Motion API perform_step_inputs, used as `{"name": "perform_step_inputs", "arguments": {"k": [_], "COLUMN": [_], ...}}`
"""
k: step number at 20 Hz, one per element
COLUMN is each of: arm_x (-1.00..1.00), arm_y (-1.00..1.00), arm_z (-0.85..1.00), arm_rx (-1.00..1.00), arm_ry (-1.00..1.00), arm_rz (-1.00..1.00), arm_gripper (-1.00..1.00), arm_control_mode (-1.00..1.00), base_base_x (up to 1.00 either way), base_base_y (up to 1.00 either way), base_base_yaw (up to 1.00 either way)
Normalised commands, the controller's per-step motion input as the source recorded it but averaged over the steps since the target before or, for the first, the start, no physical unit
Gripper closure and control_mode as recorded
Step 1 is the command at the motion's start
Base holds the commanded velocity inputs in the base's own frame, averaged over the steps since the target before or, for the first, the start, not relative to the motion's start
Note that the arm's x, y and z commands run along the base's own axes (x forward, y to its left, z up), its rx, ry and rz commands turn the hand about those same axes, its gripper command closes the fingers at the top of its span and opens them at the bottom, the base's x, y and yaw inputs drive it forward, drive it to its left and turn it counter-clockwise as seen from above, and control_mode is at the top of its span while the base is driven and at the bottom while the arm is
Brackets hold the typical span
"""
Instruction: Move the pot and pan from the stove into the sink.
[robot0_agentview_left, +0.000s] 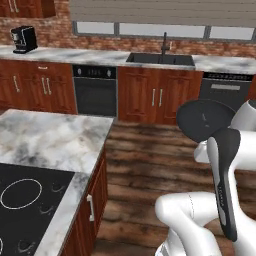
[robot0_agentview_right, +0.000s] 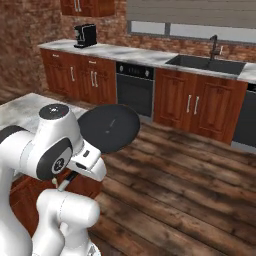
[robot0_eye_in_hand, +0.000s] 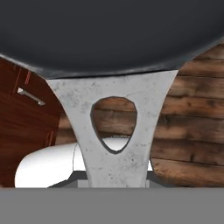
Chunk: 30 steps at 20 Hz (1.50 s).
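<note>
I've got the tool (robot0_eye_in_hand: 114, 183) clamped on the pan (robot0_agentview_right: 109, 128) by its grey handle — carried high over the floor, well short of the sink (robot0_agentview_left: 160, 59), so it clears the cabinets.

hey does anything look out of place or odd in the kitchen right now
The dark pan is off the stove, held by its grey handle above the wooden floor, roughly level. The sink lies across the room.
</note>
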Motion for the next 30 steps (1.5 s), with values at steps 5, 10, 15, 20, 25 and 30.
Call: {"name": "perform_step_inputs", "arguments": {"k": [5, 10, 15, 20, 25, 30], "arm_x": [0.00, 0.00, 0.00, 0.00, 0.00, 0.00], "arm_y": [0.00, 0.00, 0.00, 0.00, 0.00, 0.00], "arm_z": [0.00, 0.00, 0.00, 0.00, 0.00, 0.00], "arm_rx": [0.00, 0.00, 0.00, 0.00, 0.00, 0.00], "arm_ry": [0.00, 0.00, 0.00, 0.00, 0.00, 0.00], "arm_rz": [0.00, 0.00, 0.00, 0.00, 0.00, 0.00], "arm_gripper": [1.00, 1.00, 1.00, 1.00, 1.00, 1.00], "arm_control_mode": [1.00, 1.00, 1.00, 1.00, 1.00, 1.00], "base_base_x": [-0.04, -0.10, 0.07, 0.71, 0.95, 0.98], "base_base_y": [-0.28, -0.13, 0.00, 0.08, 0.17, 0.23], "base_base_yaw": [-0.37, -0.15, 0.00, -0.05, -0.05, -0.04]}}
